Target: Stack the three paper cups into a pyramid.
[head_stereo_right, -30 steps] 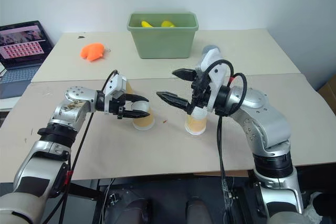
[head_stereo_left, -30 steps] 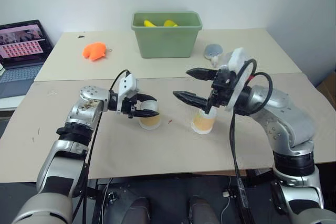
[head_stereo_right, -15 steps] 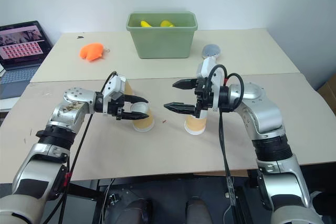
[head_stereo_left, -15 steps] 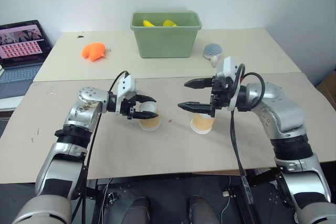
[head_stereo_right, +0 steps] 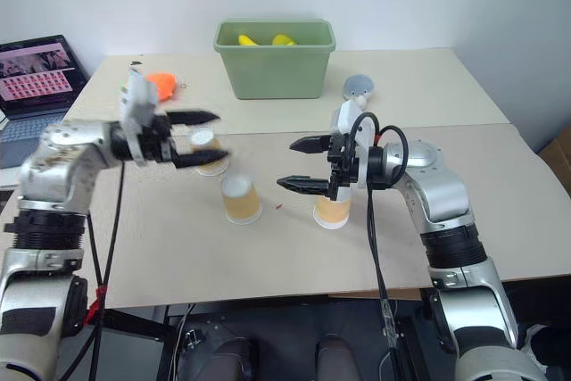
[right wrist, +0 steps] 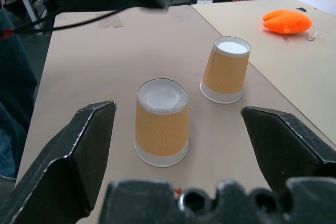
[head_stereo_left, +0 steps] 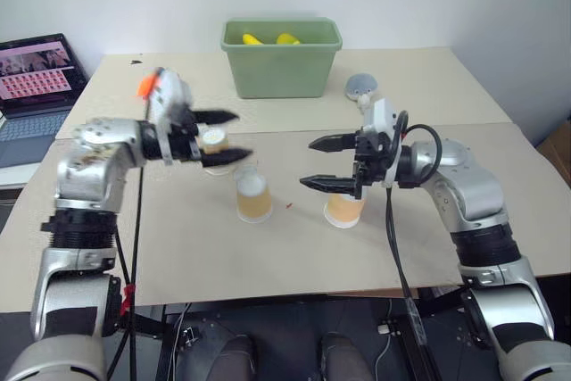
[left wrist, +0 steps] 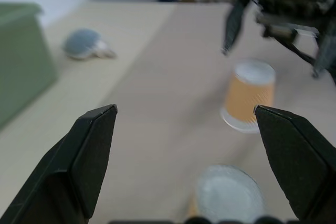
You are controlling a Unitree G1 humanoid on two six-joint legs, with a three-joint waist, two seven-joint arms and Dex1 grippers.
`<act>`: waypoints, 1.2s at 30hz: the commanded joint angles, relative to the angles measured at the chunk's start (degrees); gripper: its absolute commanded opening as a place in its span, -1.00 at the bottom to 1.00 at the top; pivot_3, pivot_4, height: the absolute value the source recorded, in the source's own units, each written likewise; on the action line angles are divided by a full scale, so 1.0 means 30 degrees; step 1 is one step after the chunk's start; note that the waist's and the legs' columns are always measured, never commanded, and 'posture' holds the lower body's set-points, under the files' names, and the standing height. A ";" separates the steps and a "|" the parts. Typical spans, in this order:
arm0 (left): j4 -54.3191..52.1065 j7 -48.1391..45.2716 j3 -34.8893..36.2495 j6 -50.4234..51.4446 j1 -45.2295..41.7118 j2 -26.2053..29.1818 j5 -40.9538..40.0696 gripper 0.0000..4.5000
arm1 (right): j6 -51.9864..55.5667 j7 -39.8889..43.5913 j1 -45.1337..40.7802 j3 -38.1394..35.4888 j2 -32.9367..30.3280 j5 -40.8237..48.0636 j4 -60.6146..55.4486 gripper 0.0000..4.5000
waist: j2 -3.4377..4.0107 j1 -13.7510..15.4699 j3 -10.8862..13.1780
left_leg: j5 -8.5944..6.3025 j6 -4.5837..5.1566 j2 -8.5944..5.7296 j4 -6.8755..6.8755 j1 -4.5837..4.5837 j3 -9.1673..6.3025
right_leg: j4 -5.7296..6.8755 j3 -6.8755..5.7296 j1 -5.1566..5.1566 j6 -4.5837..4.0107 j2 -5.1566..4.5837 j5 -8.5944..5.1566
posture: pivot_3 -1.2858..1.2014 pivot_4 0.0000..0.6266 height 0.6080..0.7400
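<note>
Three paper cups stand upside down on the tan table [head_stereo_left: 268,265]. The middle cup [head_stereo_left: 252,198] stands free. A second cup [head_stereo_left: 214,143] sits behind it to the left, partly hidden by my left gripper [head_stereo_left: 239,136], which hangs open and level above the table with nothing in it. The third cup [head_stereo_left: 344,211] stands to the right. Just above it my right gripper [head_stereo_left: 310,162] is open and empty, pointing left, and its lower finger hides the cup's top. The right wrist view shows the middle cup [right wrist: 160,121] and the far left cup [right wrist: 226,69] standing apart.
A green bin [head_stereo_left: 281,64] with yellow items stands at the back centre. An orange toy [head_stereo_right: 161,85] lies at the back left, a grey-blue object [head_stereo_left: 361,86] to the bin's right. A laptop [head_stereo_left: 36,78] sits off the table's left side.
My left gripper opened off the middle cup, then rose and swung back to the left. My right gripper sank a little and levelled out a second ago, then kept still.
</note>
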 commanded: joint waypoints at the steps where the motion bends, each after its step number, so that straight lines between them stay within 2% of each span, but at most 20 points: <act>1: -0.1548 0.6222 0.2828 0.0462 0.1916 -0.0721 0.1058 0.98 | -0.0400 0.0252 -0.0274 -0.0553 -0.0313 0.0242 -0.0626 1.00 | 0.0001 -0.0028 0.0000 | 0.0000 0.0000 0.0001 -0.0001 0.0014 -0.0003 | 0.0006 0.0010 0.0005 0.0000 0.0001 0.0000 | 0.03 -0.52 0.92; 5: -0.2916 0.9180 0.3186 0.0636 0.5134 -0.1501 0.2080 0.98 | -0.0278 0.0232 -0.0131 -0.0682 -0.0379 0.0358 -0.0911 1.00 | 0.0000 0.0019 0.0000 | 0.0000 -0.0001 0.0001 -0.0004 0.0034 -0.0006 | 0.0033 0.0027 0.0004 -0.0003 0.0002 0.0001 | 0.03 -0.52 0.92; 8: -0.2457 0.9529 0.2806 0.0061 0.6558 -0.1474 0.2475 0.98 | -0.0110 0.0138 0.0015 -0.0683 -0.0271 0.0512 -0.1223 1.00 | -0.0013 0.0120 0.0007 | -0.0001 -0.0003 0.0000 -0.0003 0.0007 -0.0002 | 0.0028 0.0022 -0.0013 -0.0006 0.0000 0.0003 | 0.03 -0.52 0.92; 11: -0.1019 0.9040 0.2542 -0.0944 0.6658 -0.1297 0.2538 0.98 | 0.0044 -0.0169 0.0172 -0.0626 -0.0121 0.0578 -0.1597 1.00 | -0.0014 0.0359 0.0007 | -0.0002 -0.0005 -0.0007 -0.0003 -0.0002 0.0001 | 0.0013 0.0007 -0.0009 -0.0007 -0.0015 0.0004 | 0.03 -0.52 0.92; 22: 0.6390 0.3374 -0.0115 -0.3936 0.2207 -0.1051 0.2152 0.98 | 0.1116 -0.1445 0.0912 -0.0957 -0.0404 0.1164 -0.4386 1.00 | -0.0014 0.0574 0.0007 | -0.0003 -0.0007 -0.0033 -0.0002 -0.0016 0.0012 | -0.0007 -0.0005 -0.0003 -0.0001 -0.0035 0.0008 | 0.03 -0.52 0.92; 27: 1.0104 0.2847 -0.0606 -0.5367 -0.0153 -0.1008 0.2936 0.98 | 0.1429 -0.1708 0.1060 -0.1058 -0.0496 0.1351 -0.4872 1.00 | -0.0015 0.0395 0.0007 | -0.0003 -0.0006 -0.0031 0.0000 -0.0008 0.0014 | 0.0000 -0.0010 -0.0001 0.0000 -0.0029 0.0008 | 0.03 -0.52 0.92; 36: 1.4671 0.2250 -0.1173 -0.7937 -0.3607 -0.1731 0.3915 0.98 | 0.1400 -0.2024 0.1150 -0.1088 -0.0703 0.1484 -0.5213 1.00 | -0.0021 0.0422 0.0010 | -0.0002 -0.0006 -0.0031 0.0011 -0.0031 0.0014 | -0.0002 -0.0018 -0.0006 0.0003 -0.0025 0.0008 | 0.03 -0.52 0.92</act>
